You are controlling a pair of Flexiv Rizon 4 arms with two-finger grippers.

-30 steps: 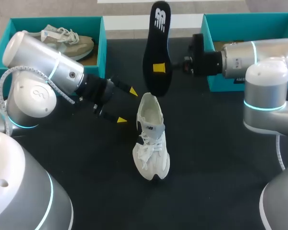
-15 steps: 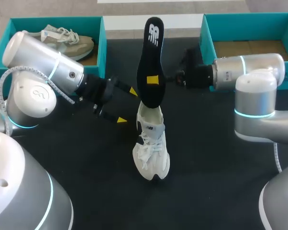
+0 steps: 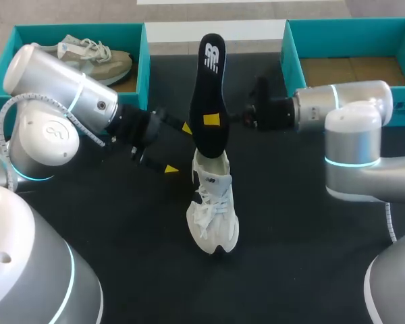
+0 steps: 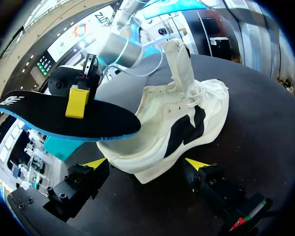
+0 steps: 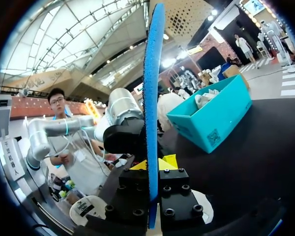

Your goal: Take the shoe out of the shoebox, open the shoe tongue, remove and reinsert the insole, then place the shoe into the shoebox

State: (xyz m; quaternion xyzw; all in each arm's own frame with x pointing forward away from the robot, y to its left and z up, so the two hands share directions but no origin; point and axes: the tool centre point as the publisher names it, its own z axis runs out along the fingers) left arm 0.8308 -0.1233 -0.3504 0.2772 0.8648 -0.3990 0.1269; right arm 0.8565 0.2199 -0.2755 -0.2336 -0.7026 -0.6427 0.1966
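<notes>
Right gripper on one insole

We look down on a black counter that fills almost the whole head view. Its top is matte and of one even dark tone from side to side, and its far edge runs straight across the upper part of that view. The light on it is soft and even. In the left wrist view the same dark top takes a dull grey sheen toward its outer rim. In the right wrist view it lies flat and dark.
</notes>
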